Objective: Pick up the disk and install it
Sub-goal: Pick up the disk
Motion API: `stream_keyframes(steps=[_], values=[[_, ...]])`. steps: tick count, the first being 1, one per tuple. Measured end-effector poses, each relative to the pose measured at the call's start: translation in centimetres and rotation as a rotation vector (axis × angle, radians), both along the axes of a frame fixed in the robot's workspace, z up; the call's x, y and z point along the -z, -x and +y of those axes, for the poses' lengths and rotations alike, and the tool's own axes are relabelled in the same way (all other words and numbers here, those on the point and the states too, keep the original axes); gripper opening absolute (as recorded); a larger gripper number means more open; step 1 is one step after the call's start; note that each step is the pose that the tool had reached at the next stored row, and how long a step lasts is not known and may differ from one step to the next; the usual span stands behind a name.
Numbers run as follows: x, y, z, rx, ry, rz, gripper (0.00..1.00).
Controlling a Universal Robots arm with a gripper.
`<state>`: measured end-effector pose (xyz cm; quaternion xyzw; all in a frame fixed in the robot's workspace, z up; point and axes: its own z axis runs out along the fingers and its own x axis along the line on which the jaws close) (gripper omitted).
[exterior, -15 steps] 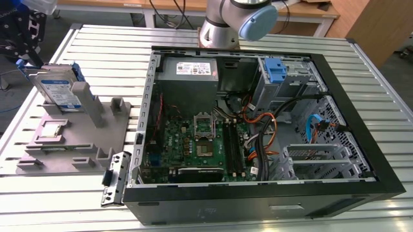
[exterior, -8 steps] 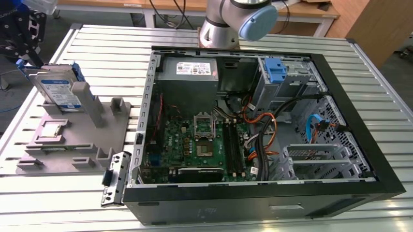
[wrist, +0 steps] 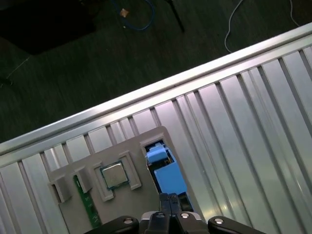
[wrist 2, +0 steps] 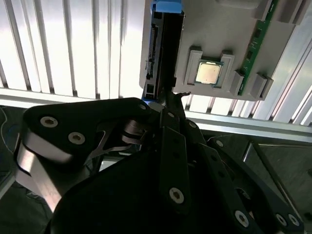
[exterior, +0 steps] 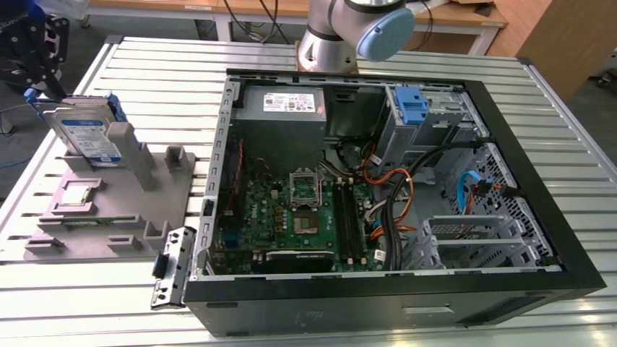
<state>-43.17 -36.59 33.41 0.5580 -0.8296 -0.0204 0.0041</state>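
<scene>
Blue-framed disk (exterior: pixel 85 137) upright at ten o'clock, exterior view; pincer (wrist: pixel 169 197) together over its edge: risks jabbing instead of gripping.

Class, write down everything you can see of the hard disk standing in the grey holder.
The disk is a flat silver-grey metal rectangle with a white-and-blue label, edged by a blue plastic frame. It stands on edge, slightly tilted, slotted into the grey holder at the exterior view's left of the open computer case. In the second wrist view the pincer is right at its top edge; contact cannot be told.
</scene>
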Motion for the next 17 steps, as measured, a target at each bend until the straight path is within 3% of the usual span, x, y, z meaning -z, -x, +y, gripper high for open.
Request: stream_keyframes(steps=[9, 17], values=[[0.04, -0.55, 0.0, -0.092, -0.0001, 0.0, 0.11], [0.03, -0.84, -0.01, -0.094, 0.0001, 0.0001, 0.11]])
